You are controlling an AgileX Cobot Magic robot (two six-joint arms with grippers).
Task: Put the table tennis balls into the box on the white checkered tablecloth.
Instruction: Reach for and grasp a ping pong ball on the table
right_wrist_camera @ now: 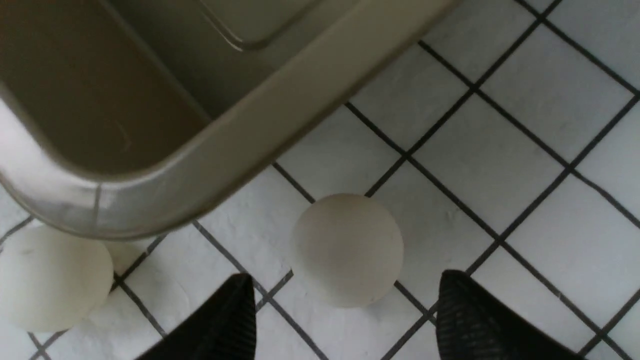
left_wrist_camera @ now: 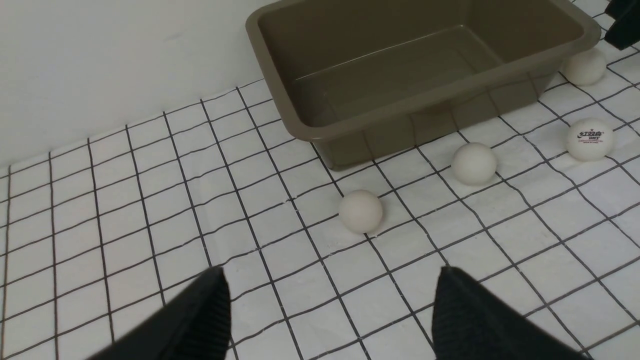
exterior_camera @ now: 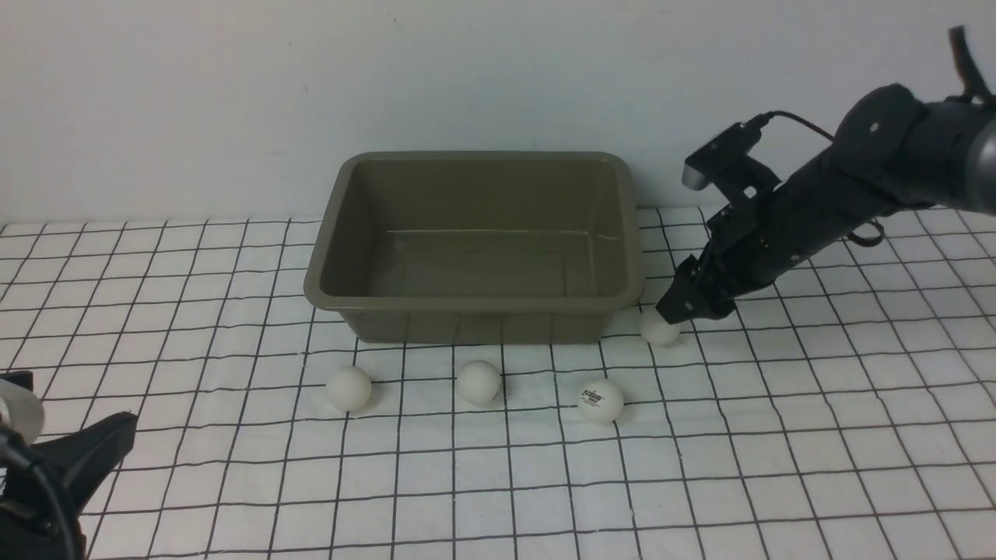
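Now, right gripper (right_wrist_camera: 346,280) by box (exterior_camera: 482,323) corner, jaws open flanking one table tennis ball (right_wrist_camera: 347,245), left gripper (left_wrist_camera: 330,272) jaws open, empty, three balls (exterior_camera: 478,382) on checkered tablecloth (exterior_camera: 778,467).

Olive-grey plastic tub (right_wrist_camera: 280,115) on black-gridded white cloth (right_wrist_camera: 500,150). Matte white ball (right_wrist_camera: 347,245) between parted right gripper (right_wrist_camera: 345,300) tips; second ball (right_wrist_camera: 52,280) beside tub.

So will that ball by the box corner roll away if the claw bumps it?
Probably: the ball is round and sits loose on the flat tablecloth. It looks small and light, so a nudge may send it off.
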